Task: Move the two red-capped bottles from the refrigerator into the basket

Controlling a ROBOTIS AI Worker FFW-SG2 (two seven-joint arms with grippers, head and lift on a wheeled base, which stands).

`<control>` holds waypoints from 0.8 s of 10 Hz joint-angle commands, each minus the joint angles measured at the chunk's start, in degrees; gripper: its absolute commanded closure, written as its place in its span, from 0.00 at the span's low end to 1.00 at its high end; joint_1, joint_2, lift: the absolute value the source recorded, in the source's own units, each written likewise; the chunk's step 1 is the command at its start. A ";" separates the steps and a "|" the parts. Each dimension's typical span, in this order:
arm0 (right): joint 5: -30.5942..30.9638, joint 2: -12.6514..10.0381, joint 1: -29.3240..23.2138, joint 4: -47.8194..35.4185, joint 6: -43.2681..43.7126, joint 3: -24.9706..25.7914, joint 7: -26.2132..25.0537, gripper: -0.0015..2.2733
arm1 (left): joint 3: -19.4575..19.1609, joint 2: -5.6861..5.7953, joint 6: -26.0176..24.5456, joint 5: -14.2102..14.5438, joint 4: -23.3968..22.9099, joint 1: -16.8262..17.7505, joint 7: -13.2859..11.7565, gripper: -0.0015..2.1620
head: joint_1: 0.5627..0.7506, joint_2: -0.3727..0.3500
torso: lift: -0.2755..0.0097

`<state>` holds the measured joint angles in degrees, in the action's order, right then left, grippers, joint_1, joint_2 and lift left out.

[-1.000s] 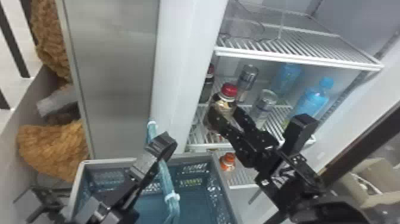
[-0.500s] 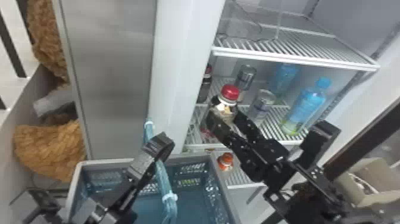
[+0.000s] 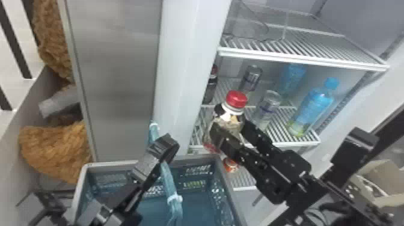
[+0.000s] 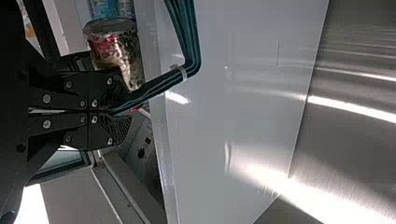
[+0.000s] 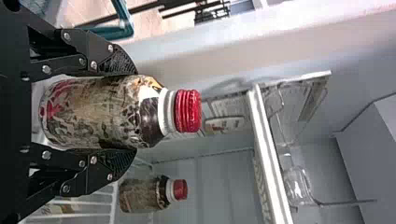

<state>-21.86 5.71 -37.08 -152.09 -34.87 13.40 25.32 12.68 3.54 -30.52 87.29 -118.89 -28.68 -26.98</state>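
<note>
Right gripper (image 3: 230, 127) hugs a red-capped bottle (image 3: 237, 99), left gripper (image 3: 159, 156) clamps blue cord (image 3: 170, 184); right wrist view's got another bottle (image 5: 144, 194) (same cap, lol) on the fridge shelf (image 3: 282, 144).

The right end effector (image 3: 229, 129) holds a red-capped bottle (image 3: 231, 115) near a wire shelf (image 3: 279, 140) and the basket (image 3: 112, 163).

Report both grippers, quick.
Left gripper: jaws closed on the blue cord.
Right gripper: jaws closed around a red-capped bottle, one on each side of its body.
</note>
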 commanded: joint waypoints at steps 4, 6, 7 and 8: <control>-2.82 0.00 -3.98 -4.64 -8.29 1.46 3.86 0.56 | 0.00 -0.03 0.14 0.00 -0.01 -0.15 0.00 0.56 | 0.70 0.12 | 0.97; -3.05 0.18 -4.12 -4.64 -11.67 1.46 6.14 0.56 | 0.00 -0.03 0.29 0.11 -0.01 -0.15 0.00 0.56 | 0.70 0.14 | 0.97; -3.85 0.53 -3.98 -4.08 -13.22 1.11 6.93 0.53 | 0.00 -0.03 0.43 0.11 -0.01 -0.15 0.00 0.56 | 0.70 0.15 | 0.97; -6.36 0.97 -3.56 -2.67 -13.50 0.54 7.29 0.46 | 0.00 -0.03 0.43 0.11 -0.01 -0.15 0.00 0.56 | 0.70 0.16 | 0.97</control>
<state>-26.73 6.43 -40.87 -155.63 -47.96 14.30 32.55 12.68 3.52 -30.11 87.41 -118.89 -28.83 -26.98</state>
